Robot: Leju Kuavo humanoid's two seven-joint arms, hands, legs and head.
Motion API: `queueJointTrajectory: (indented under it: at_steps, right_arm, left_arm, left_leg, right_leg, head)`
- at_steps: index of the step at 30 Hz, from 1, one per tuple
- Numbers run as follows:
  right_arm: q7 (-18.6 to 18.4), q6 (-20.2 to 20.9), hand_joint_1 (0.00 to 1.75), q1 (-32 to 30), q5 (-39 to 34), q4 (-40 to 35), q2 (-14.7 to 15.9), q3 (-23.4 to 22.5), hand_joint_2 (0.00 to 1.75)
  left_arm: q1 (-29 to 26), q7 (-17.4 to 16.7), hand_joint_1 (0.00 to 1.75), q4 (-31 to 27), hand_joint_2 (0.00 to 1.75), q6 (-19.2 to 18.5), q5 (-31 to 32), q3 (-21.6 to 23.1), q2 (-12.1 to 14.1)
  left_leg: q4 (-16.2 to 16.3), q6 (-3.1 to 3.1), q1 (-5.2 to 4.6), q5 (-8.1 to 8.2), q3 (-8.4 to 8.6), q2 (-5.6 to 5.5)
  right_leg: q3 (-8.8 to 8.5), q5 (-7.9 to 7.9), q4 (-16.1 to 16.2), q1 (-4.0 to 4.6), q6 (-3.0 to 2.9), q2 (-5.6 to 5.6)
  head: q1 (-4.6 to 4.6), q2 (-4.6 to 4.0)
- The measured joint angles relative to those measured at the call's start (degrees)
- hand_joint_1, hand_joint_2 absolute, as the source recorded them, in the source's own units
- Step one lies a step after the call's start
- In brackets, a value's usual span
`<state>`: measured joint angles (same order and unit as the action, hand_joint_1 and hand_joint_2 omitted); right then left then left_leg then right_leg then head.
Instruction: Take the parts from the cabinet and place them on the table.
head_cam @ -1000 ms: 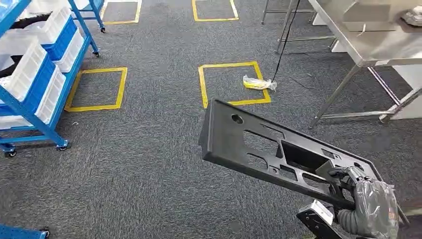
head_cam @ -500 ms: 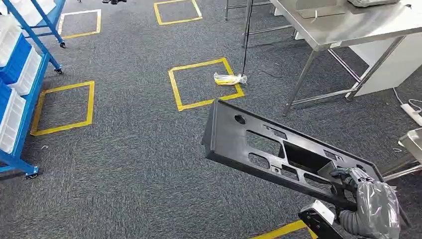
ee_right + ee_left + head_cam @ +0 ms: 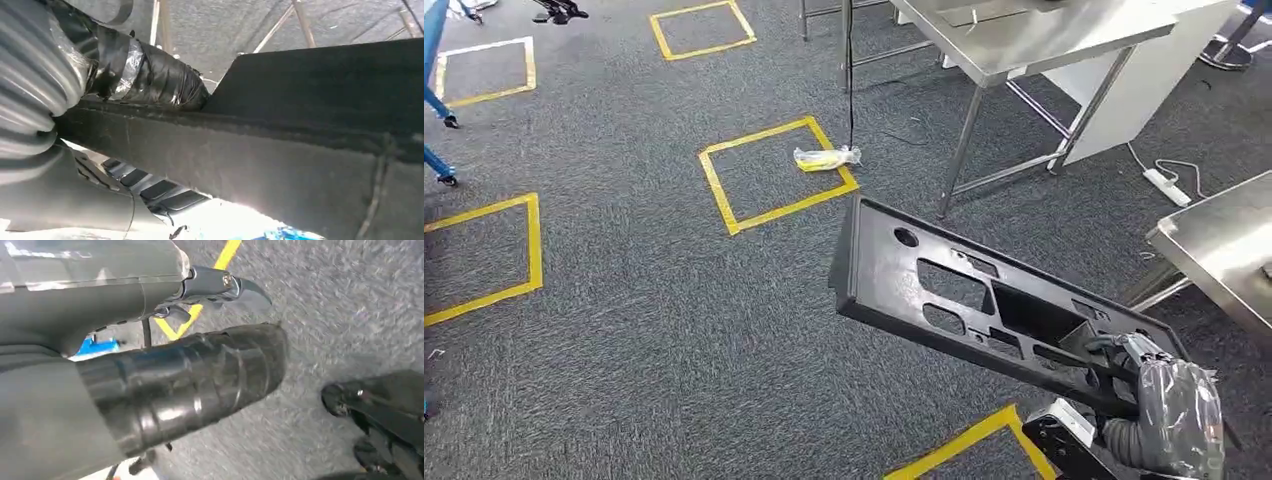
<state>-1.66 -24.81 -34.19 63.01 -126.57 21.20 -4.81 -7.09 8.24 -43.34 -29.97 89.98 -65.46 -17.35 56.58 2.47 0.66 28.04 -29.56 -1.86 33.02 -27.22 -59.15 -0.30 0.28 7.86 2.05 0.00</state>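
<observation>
One black panel [image 3: 984,300], two steel tables [image 3: 1024,35].

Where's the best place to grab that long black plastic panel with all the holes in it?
Probably along a long edge near one end, as the right hand does now. The long black plastic panel with cut-outs is flat and thin, so fingers can wrap over its rim or hook through a cut-out, coming from the side. Nearer the middle might balance better, since the far end sticks out unsupported.

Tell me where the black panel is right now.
In the head view, the black panel is at lower right, held up over the grey carpet by the right hand gripping its near end, short of the steel table.
</observation>
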Motion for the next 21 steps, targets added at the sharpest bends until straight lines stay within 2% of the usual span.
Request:
queueJointTrajectory:
  at_steps: [1, 2, 3, 4, 5, 6, 7, 8, 9, 10, 11, 12, 13, 19, 20, 21]
  right_arm:
    - [0.0, 0.0, 1.75, 0.0, 0.0, 0.1, 0.0, 0.0, 1.75]
    - [0.0, 0.0, 1.75, 0.2, -0.1, 0.1, 0.0, -0.1, 1.75]
    - [0.0, 0.0, 1.75, 0.5, -0.1, 0.1, 0.0, -0.1, 1.75]
    - [0.0, 0.0, 1.75, 0.6, -0.1, 0.2, 0.0, -0.1, 1.75]
    - [0.0, 0.0, 1.75, 0.6, -0.1, 0.2, 0.0, -0.1, 1.75]
    - [0.0, 0.0, 1.75, 0.6, -0.1, 0.3, 0.0, -0.1, 1.75]
    - [0.0, 0.0, 1.75, 0.6, -0.1, 0.4, 0.0, -0.1, 1.75]
    - [0.0, 0.0, 1.75, 0.6, -0.1, 0.4, 0.0, -0.2, 1.75]
    - [0.0, 0.0, 1.75, 0.6, -0.1, 0.4, 0.0, -0.2, 1.75]
    - [0.1, 0.0, 1.75, 0.7, -0.1, 0.4, 0.0, -0.2, 1.75]
    - [0.1, -0.1, 1.75, 0.7, 0.0, 0.4, 0.0, -0.2, 1.75]
    - [0.2, -0.2, 1.75, 0.8, 0.1, 0.4, 0.0, -0.2, 1.75]
    - [0.2, -0.2, 1.75, 0.8, 0.1, 0.4, 0.0, -0.2, 1.75]
    - [0.2, -0.2, 1.75, 0.8, 0.1, 0.4, 0.0, -0.2, 1.75]
    - [0.2, -0.2, 1.75, 0.7, 0.1, 0.4, -0.1, -0.2, 1.75]
    - [0.2, -0.2, 1.75, 0.6, 0.1, 0.4, -0.1, -0.3, 1.75]
  left_arm:
    - [0.0, 0.0, 0.00, 0.0, 0.00, 0.0, 0.0, 0.0, 0.0]
    - [-0.1, 0.0, 0.00, 0.0, 0.00, 0.0, 0.0, 0.0, 0.0]
    - [-0.2, 0.0, 0.00, 0.0, 0.00, 0.0, 0.0, 0.0, 0.1]
    - [-0.3, 0.0, 0.00, 0.0, 0.00, 0.0, 0.0, 0.0, 0.1]
    - [-0.4, 0.0, 0.00, 0.1, 0.00, 0.0, 0.0, 0.0, 0.1]
    - [-0.4, 0.0, 0.00, 0.2, 0.00, 0.0, 0.0, 0.0, 0.1]
    - [-0.4, 0.0, 0.00, 0.2, 0.00, -0.1, 0.0, 0.0, 0.0]
    - [-0.4, 0.0, 0.00, 0.3, 0.00, -0.1, 0.0, 0.0, 0.0]
    - [-0.3, 0.0, 0.00, 0.3, 0.00, -0.2, 0.0, 0.0, -0.1]
    - [-0.3, -0.1, 0.00, 0.3, 0.00, -0.3, 0.0, 0.0, -0.1]
    - [-0.4, -0.2, 0.00, 0.3, 0.00, -0.4, 0.0, 0.0, -0.1]
    - [-0.3, -0.2, 0.00, 0.3, 0.00, -0.5, 0.0, 0.0, -0.1]
    - [-0.2, -0.2, 0.00, 0.3, 0.00, -0.5, 0.0, 0.0, -0.1]
    - [-0.2, -0.2, 0.00, 0.3, 0.00, -0.6, 0.0, 0.0, -0.1]
    - [0.0, -0.2, 0.00, 0.3, 0.00, -0.7, 0.0, 0.0, -0.1]
    - [0.0, -0.2, 0.00, 0.3, 0.00, -0.7, 0.0, 0.0, -0.1]
  left_leg:
    - [-0.6, 0.26, -0.19, -0.16, 0.32, 0.80]
    - [-0.7, 0.53, -0.25, -0.27, 0.42, 1.53]
    - [-0.7, 0.56, -0.31, -0.22, 0.35, 2.27]
    - [-0.7, 0.54, -0.38, -0.12, 0.32, 3.00]
    - [-0.7, 0.48, -0.39, 0.02, 0.27, 3.89]
    - [-0.6, 0.37, -0.38, 0.16, 0.31, 4.61]
    - [-0.6, 0.18, -0.34, 0.38, 0.32, 5.33]
    - [-0.5, -0.03, -0.27, 0.62, 0.53, 5.98]
    - [-0.3, -0.31, -0.22, 0.96, 0.81, 6.63]
    - [0.0, -0.76, -0.36, 1.29, 1.46, 7.16]
    - [0.2, -1.20, -0.63, 1.71, 1.40, 7.55]
    - [0.1, -1.54, -0.58, 1.86, 1.62, 7.96]
    - [0.1, -1.69, -0.54, 1.95, 1.78, 8.35]
    - [0.1, -1.76, -0.53, 1.96, 1.81, 8.49]
    - [-0.1, -2.42, -0.47, 2.25, 2.64, 9.66]
    - [0.5, -2.84, -0.14, 2.90, 2.44, 7.79]
  right_leg:
    - [0.74, -1.19, -1.5, 0.32, 0.09, -3.46]
    - [2.63, -3.52, -5.1, 0.27, 0.31, -5.91]
    - [4.79, -5.64, -9.3, 0.05, 0.54, -6.88]
    - [6.79, -7.29, -13.3, -0.23, 0.79, -7.32]
    - [8.33, -7.99, -16.3, -0.50, 1.08, -7.45]
    - [8.36, -7.24, -16.3, -0.66, 1.30, -7.59]
    - [6.98, -5.24, -13.7, -0.86, 1.51, -7.84]
    - [4.37, -2.71, -9.0, -1.04, 1.63, -8.33]
    - [0.78, -0.29, -2.8, -1.07, 1.71, -9.95]
    - [-0.90, -0.55, 0.8, -0.85, 1.41, -12.33]
    - [-0.97, -0.28, 0.7, -0.52, 1.19, -12.41]
    - [-0.87, -0.41, 0.4, -0.38, 0.78, -11.57]
    - [-0.76, -0.49, 0.4, -0.34, 0.66, -11.23]
    - [-0.76, -0.52, 0.4, -0.30, 0.60, -11.09]
    - [-0.82, -0.25, 0.8, -0.43, -0.28, -9.69]
    - [-1.04, -0.02, 1.0, -0.76, -0.63, -9.28]
  head:
    - [0.13, 0.00]
    - [0.04, 0.00]
    - [0.11, 0.00]
    - [0.04, 0.00]
    - [0.07, 0.00]
    - [0.09, 0.00]
    - [0.07, 0.00]
    - [0.09, 0.00]
    - [0.07, 0.00]
    - [0.07, 0.00]
    - [0.08, 0.00]
    - [0.02, 0.00]
    - [0.04, 0.00]
    - [0.09, 0.00]
    - [0.09, 0.00]
    - [0.02, 0.00]
